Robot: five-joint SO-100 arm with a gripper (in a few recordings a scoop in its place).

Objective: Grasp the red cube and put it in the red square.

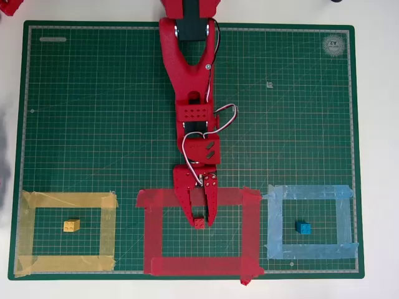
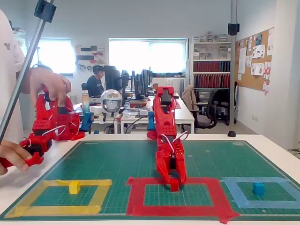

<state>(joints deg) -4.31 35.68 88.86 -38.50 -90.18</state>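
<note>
The red cube (image 1: 199,222) (image 2: 174,185) sits low on the mat between the fingertips of my red gripper (image 1: 201,222) (image 2: 174,182), which is opening. Cube and fingertips are inside the red square (image 1: 153,237) (image 2: 136,197), just below its far tape strip and near the middle of its width. The arm reaches straight down the mat from its base at the far edge. In the fixed view the fingers partly cover the cube's top.
A yellow block (image 1: 71,225) (image 2: 74,187) lies in a yellow tape frame (image 1: 28,230) to the left. A blue block (image 1: 303,227) (image 2: 258,188) lies in a light blue tape frame (image 1: 274,224) to the right. A person stands at the fixed view's left edge.
</note>
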